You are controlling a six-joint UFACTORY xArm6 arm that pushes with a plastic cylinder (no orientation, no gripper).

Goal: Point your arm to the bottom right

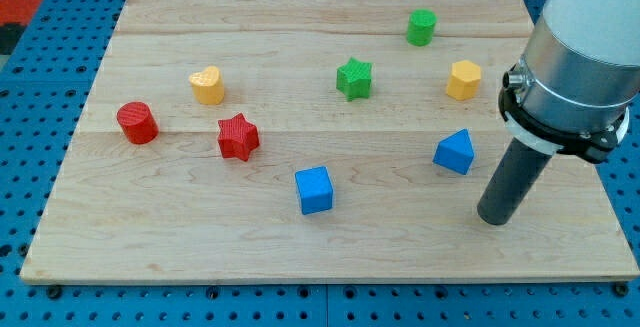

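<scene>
Blue triangular block [455,152] sits just left of my tip [493,219].

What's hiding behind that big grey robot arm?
Behind the arm the blue table and the wooden board show around it; its right edge is covered, so anything there cannot be seen. My tip sits just right of the blue block, not touching.
</scene>
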